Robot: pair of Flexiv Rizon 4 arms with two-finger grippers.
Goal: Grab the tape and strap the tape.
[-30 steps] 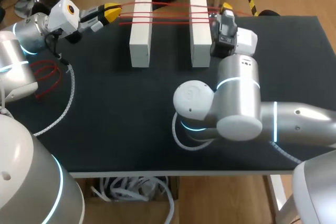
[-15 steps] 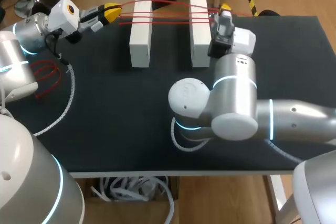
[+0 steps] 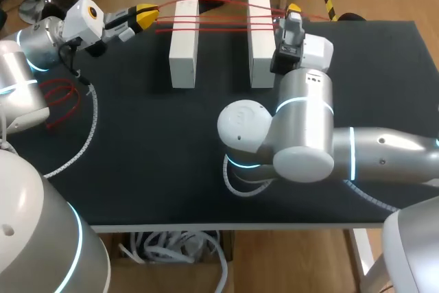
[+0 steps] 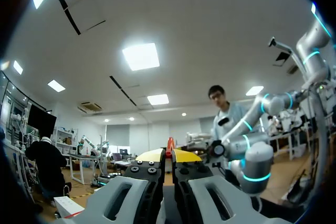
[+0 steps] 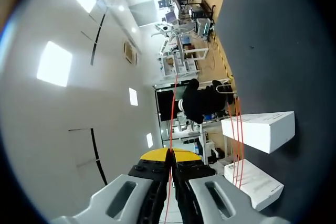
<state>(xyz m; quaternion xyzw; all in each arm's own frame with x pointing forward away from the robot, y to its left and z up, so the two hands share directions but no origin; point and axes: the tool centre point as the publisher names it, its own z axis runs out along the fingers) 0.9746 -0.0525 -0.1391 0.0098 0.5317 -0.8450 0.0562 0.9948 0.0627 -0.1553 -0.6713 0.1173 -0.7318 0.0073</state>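
Note:
Two white blocks stand upright side by side at the far edge of the black table. Several strands of red tape run across both of them. My left gripper sits just left of the left block, shut on the red tape. My right gripper is close to the right block's far right corner, shut on a red tape strand that runs out between its fingers. In the right wrist view both blocks lie to one side of the gripper, crossed by red strands.
A loose coil of red tape lies on the table's left side under my left arm. A white ribbed cable hangs along that arm. My right arm's big elbow stands over the middle of the table.
My right arm has shifted a little to the left, bringing its gripper nearer the right block. The left arm has kept still.

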